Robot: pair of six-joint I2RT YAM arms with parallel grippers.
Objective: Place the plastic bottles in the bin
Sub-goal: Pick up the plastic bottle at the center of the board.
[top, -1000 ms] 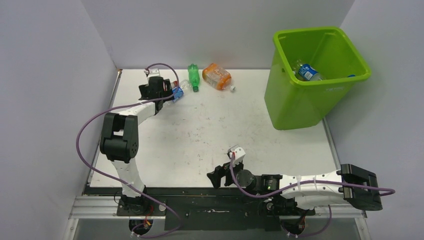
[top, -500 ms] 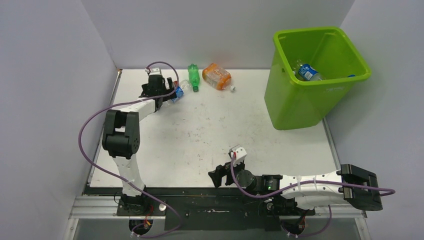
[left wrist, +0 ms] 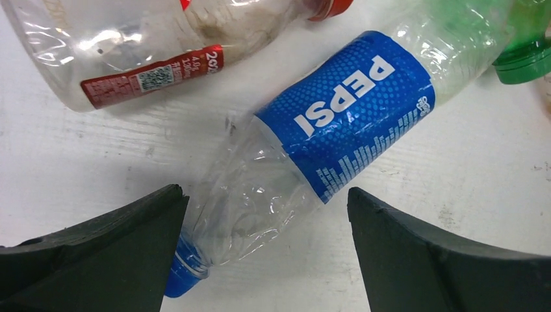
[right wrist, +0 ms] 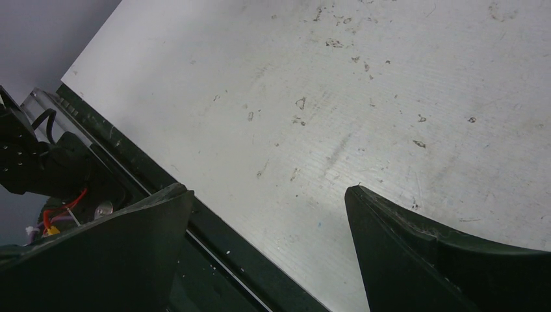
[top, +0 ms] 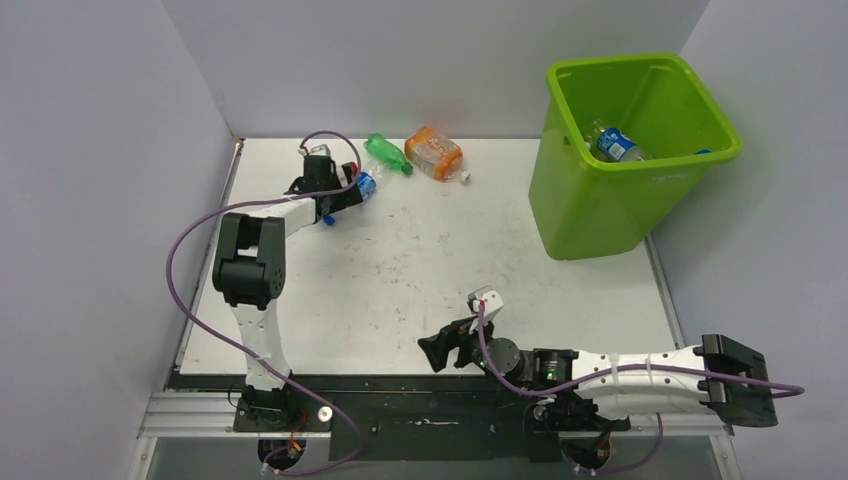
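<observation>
A crushed clear Pepsi bottle with a blue label lies on the table, and its clear neck sits between the fingers of my left gripper, which is open. The left finger hides part of its blue cap. In the top view the left gripper is at the back left over that Pepsi bottle. A clear red-labelled bottle and a green bottle lie just beyond. An orange bottle lies further right. The lime-green bin holds a blue-labelled bottle. My right gripper is open and holds nothing.
Grey walls close in the table on the left, back and right. In the right wrist view the right gripper hangs over the table's near edge and the black base rail. The green bottle lies tilted beside the orange one.
My left gripper has moved right, pushing the Pepsi bottle along. The green bottle has swung from upright to tilted. The right arm has shifted slightly right.
</observation>
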